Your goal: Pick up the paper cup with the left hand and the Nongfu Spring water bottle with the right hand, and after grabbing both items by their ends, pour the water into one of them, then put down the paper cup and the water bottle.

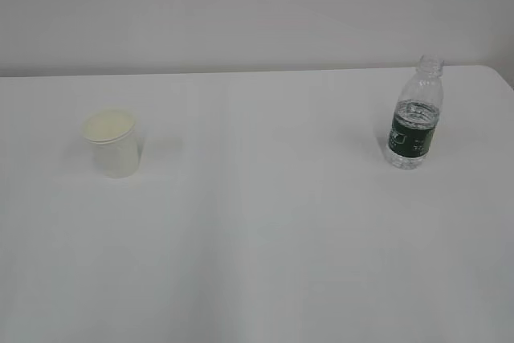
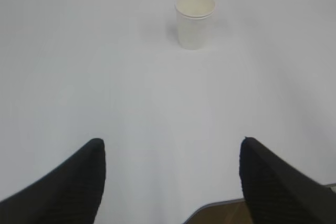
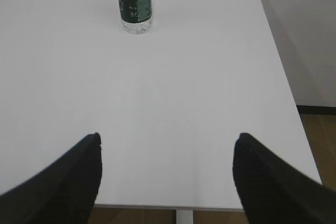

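On the white table (image 1: 257,222), nothing started yet as far as can be judged: paper cup (image 1: 112,144) standing upright at the left, mouth up, cream inside showing, no liquid made out in it. Nongfu Spring water bottle (image 1: 416,114) upright at the far right, close to the table's right edge, uncapped, green label band around the middle, with water (image 1: 418,108) up to roughly the top of the label (level hard to read through the ribbed plastic). Cup and bottle well apart, neither touched by anything.

Not visible from the exterior view: either arm. From the left wrist view, left hand (image 2: 170,182) hanging back over the near edge of the table, jaws spread wide, nothing between them, cup far ahead and slightly right of centre. From the right wrist view, right hand (image 3: 165,177) likewise back at the near edge, jaws wide apart and empty, bottle far ahead and left of centre, floor showing past the table's right side.

Done so far, judging by this: nothing beyond opening up and facing the targets. Left to do: reach and grasp the cup, reach and grasp the bottle, lift both, pour, set both down again.
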`<state>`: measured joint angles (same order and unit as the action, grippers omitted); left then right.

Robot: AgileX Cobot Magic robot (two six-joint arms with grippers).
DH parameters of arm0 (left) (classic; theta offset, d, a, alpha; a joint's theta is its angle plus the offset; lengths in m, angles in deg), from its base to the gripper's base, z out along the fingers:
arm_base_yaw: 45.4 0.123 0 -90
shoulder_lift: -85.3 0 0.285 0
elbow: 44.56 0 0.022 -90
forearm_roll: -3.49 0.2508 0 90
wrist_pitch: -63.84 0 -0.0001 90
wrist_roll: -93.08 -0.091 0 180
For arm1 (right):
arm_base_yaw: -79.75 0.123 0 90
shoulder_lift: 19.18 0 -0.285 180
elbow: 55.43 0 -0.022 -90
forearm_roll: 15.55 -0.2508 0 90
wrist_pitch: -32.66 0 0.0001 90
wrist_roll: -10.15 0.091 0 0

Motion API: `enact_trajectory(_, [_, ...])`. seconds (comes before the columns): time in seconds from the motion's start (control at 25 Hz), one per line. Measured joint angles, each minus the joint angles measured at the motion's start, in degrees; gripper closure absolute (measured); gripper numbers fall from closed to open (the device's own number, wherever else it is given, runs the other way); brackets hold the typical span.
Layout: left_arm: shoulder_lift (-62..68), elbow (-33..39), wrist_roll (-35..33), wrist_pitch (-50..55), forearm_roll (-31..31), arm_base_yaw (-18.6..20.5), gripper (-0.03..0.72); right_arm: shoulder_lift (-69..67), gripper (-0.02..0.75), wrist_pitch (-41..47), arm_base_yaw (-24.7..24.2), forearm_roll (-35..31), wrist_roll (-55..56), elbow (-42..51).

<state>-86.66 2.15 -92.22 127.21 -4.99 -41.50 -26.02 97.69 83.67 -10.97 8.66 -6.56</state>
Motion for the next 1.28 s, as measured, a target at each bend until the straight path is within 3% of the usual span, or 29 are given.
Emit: enact_trajectory(1.28, [0.0, 0.0, 0.0, 0.0, 0.1, 0.0, 0.111, 0.0, 0.148, 0.0, 0.0, 0.0, 0.0, 0.0])
